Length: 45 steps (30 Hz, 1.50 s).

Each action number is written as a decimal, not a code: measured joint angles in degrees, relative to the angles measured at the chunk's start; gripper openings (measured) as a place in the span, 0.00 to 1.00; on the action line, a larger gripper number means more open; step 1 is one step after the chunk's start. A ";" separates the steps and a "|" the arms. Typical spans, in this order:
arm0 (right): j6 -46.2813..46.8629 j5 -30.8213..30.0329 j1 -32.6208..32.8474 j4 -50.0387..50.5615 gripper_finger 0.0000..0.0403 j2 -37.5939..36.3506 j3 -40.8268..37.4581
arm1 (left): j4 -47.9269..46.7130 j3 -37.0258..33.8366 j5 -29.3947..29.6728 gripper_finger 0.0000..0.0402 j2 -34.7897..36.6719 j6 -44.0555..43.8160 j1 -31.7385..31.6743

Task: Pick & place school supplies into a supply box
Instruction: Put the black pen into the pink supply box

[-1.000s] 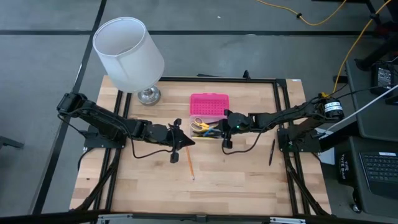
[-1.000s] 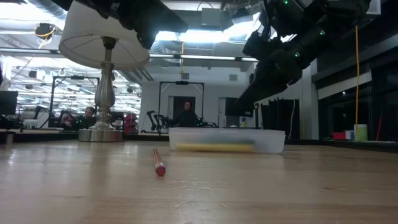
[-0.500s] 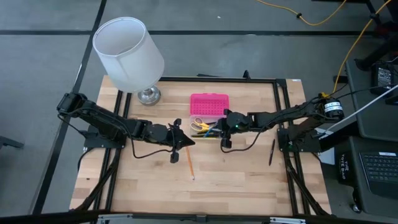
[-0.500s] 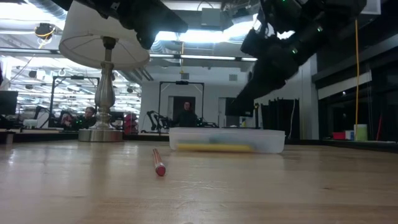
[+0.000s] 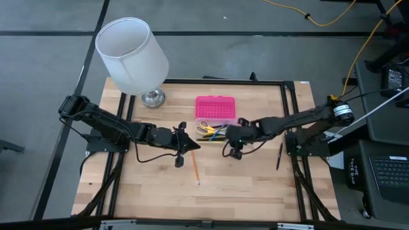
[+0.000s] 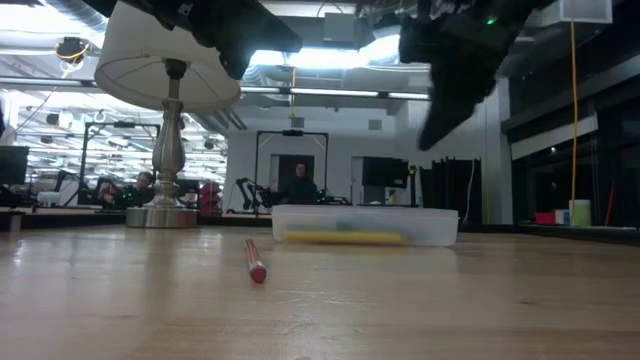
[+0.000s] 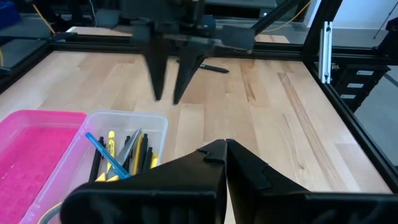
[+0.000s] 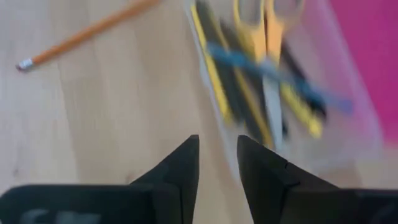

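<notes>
The supply box (image 5: pixel 211 130), pink lid (image 5: pixel 215 107) open, holds pens and scissors (image 8: pixel 268 37). Right gripper (image 5: pixel 232 144) hangs beside it, narrowly parted, empty. Left gripper (image 5: pixel 190 145), closed, waits opposite. An orange pencil (image 5: pixel 193 167) nearby could roll if nudged sideways.

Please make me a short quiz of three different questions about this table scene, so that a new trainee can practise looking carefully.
1. True or false: the thin orange pencil lies inside the small clear plastic box.
2. Where is the loose black pen? A) under the lamp; B) on the wooden table, near the right arm's base; C) in the box.
3. Short answer: what does the right gripper hold?

Key: 1. False, it lies on the table in front of the box. 2. B. 3. Nothing; its fingers are slightly apart and empty. The left gripper waits shut beside the box.
</notes>
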<state>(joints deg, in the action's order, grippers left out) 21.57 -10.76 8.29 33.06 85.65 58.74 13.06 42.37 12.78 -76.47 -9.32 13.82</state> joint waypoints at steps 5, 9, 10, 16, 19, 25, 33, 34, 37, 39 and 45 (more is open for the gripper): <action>16.19 -0.14 4.00 12.30 0.28 -0.04 2.66 | 0.00 0.00 -0.01 0.01 0.01 0.00 0.02; 27.16 0.49 7.56 20.71 0.28 -0.04 2.83 | 0.02 0.00 -0.01 0.01 -0.01 0.01 0.01; 29.52 0.97 8.32 22.76 0.28 -0.04 2.80 | 0.02 0.00 -0.01 0.01 0.00 0.14 0.01; 40.36 1.26 13.32 33.73 0.28 -0.04 2.82 | 0.02 0.00 -0.01 0.01 -0.01 1.47 0.00; 44.36 0.50 15.46 38.73 0.28 -0.15 2.81 | 0.02 0.00 -0.01 0.01 -0.01 1.49 0.02; 54.10 -0.80 18.55 46.83 0.28 -1.05 2.80 | 0.02 0.00 -0.01 0.01 -0.01 0.34 0.00; 60.43 -0.75 20.42 45.40 0.28 -6.14 -1.74 | 0.02 0.00 -0.01 0.01 -0.01 0.02 0.00; 61.68 -0.55 20.55 44.71 0.28 -7.18 -3.11 | 0.02 0.00 -0.06 0.01 -0.01 0.02 0.02; 66.01 2.48 20.97 41.31 0.28 -10.61 -7.54 | 0.02 0.00 -0.37 0.01 -0.01 0.00 0.02; 69.46 4.69 21.35 39.09 0.28 -12.70 -10.08 | 0.02 0.00 -0.41 0.01 -0.01 0.00 0.00; 78.81 5.51 23.49 36.66 0.28 -16.33 -15.25 | 0.02 0.00 -0.42 0.01 -0.01 0.00 0.01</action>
<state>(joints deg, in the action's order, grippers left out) 100.39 -5.25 31.78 69.71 69.31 43.49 13.08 42.37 12.36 -76.49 -9.32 13.83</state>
